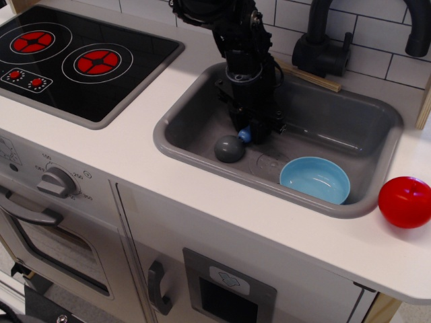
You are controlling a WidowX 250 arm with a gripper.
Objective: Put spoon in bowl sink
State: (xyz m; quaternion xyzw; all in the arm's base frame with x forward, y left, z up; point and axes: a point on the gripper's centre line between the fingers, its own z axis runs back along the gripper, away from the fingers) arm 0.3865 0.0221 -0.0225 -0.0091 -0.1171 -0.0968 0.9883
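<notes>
The spoon (229,149) lies in the grey sink (195,114), its dark grey head at the front left of the basin floor. Only a short bit of its light blue handle shows, between my fingers. My black gripper (248,134) reaches straight down into the sink and is shut on the spoon's handle, with the head sticking out towards the front left. The light blue bowl (314,179) sits empty at the front right of the sink, apart from the spoon and to the right of my gripper.
A red ball (405,202) rests on the white counter right of the sink. A black faucet (323,47) and a long wooden utensil (313,77) are behind the sink. The black stovetop (74,57) is at the left.
</notes>
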